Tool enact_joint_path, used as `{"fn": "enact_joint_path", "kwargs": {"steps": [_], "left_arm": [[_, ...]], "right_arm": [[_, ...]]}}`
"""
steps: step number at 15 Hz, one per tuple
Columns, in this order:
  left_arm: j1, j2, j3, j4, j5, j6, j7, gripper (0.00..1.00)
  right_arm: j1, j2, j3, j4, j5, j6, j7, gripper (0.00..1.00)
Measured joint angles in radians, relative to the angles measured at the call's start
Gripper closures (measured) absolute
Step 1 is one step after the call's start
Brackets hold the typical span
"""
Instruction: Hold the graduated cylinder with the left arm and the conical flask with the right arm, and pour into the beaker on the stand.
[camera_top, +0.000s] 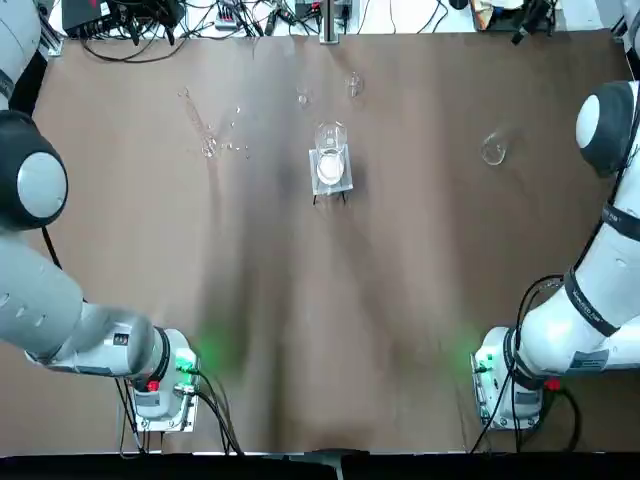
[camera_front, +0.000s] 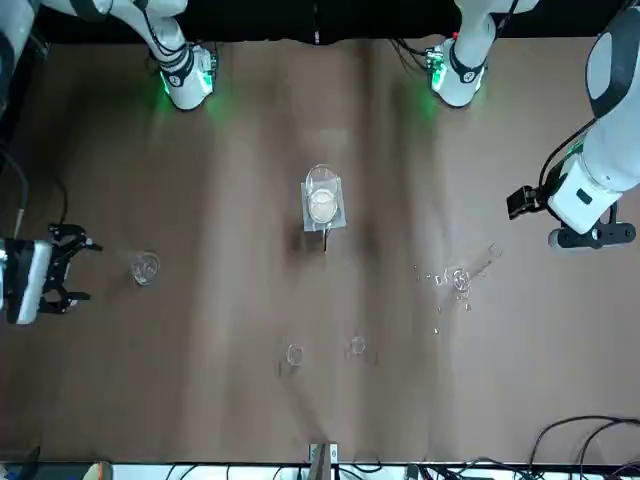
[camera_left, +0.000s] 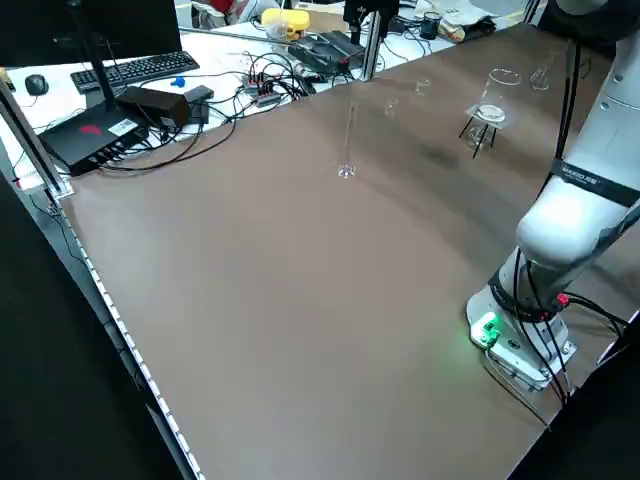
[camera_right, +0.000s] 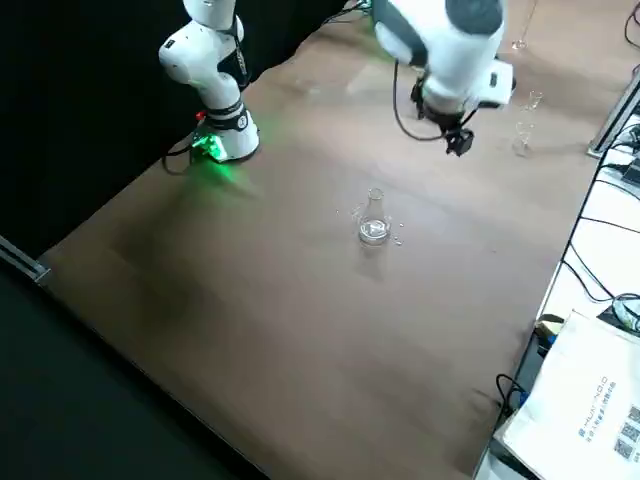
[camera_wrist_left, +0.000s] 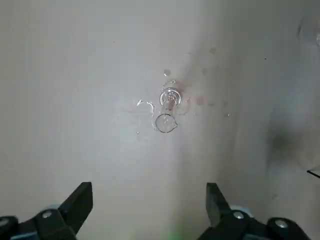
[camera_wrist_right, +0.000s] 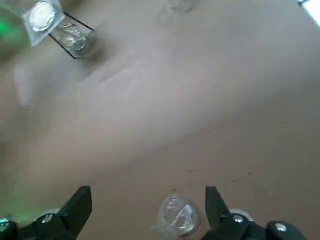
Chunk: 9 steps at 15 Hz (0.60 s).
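Both wide open, the left gripper (camera_wrist_left: 149, 207) hangs above the graduated cylinder (camera_wrist_left: 167, 110) and the right gripper (camera_wrist_right: 148, 210) above the conical flask (camera_wrist_right: 176, 216) — each vessel upright, flanking the beaker (camera_top: 330, 160) — poised, seemingly, for grasping.

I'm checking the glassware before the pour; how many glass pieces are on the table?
6: graduated cylinder on the robot's left, beaker on the central stand, another glass piece under it, conical flask on the right, two small glasses beyond. Others may be hidden.
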Motion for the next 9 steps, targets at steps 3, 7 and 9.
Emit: {"fn": "enact_joint_path", "kwargs": {"steps": [3, 7, 9], "left_arm": [[0.002, 0.000, 0.000, 0.002, 0.000, 0.000, 0.002, 0.00], [0.003, 0.000, 0.000, 0.002, 0.000, 0.000, 0.004, 0.00], [0.003, 0.000, 0.000, 0.003, 0.000, 0.000, 0.005, 0.00]], "right_arm": [[0.075, -0.026, 0.000, 0.000, -0.067, 0.006, 0.253, 0.00], [0.136, -0.073, 0.000, 0.001, -0.172, 0.004, 0.549, 0.00], [0.151, -0.102, 0.000, 0.001, -0.196, -0.010, 0.696, 0.00]]}}
